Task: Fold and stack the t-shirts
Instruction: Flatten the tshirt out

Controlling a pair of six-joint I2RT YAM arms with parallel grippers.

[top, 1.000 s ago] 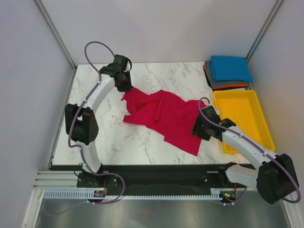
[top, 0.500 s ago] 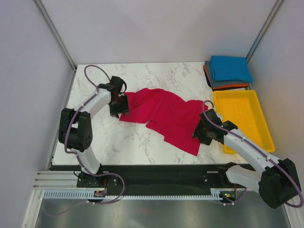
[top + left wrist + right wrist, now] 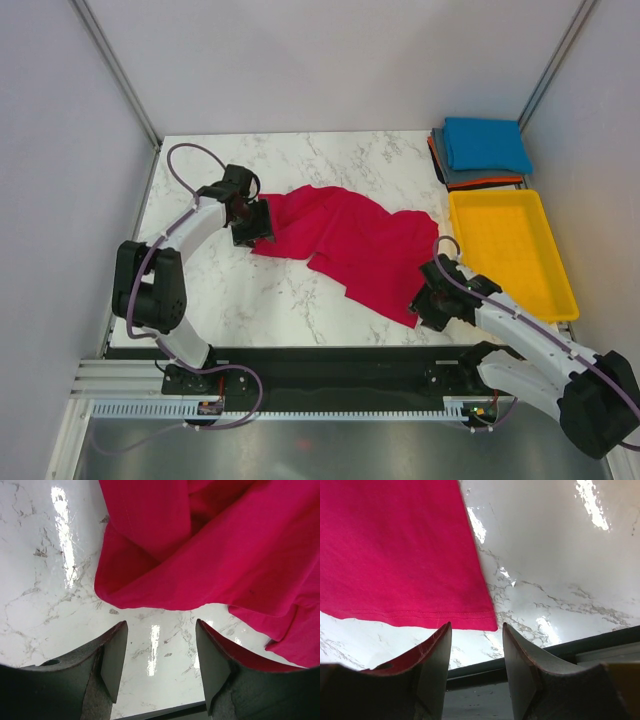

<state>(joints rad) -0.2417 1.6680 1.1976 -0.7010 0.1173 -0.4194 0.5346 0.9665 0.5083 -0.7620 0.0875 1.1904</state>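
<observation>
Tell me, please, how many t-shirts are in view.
4: a red shirt spread across the middle of the table; a blue shirt atop a grey shirt atop an orange shirt, stacked at the far right corner. More may be hidden in that stack.

Robotics laboratory test cell. Plain pale wall panels (image 3: 330, 60) in metal framing posts (image 3: 113, 68) enclose a marble-pattern table (image 3: 260, 290) on three sides. The left arm (image 3: 195, 225) and right arm (image 3: 520, 325), both with exposed cabling, are bolted to a rail (image 3: 110, 373) along its near edge, beside a slotted cable duct (image 3: 330, 408).
</observation>
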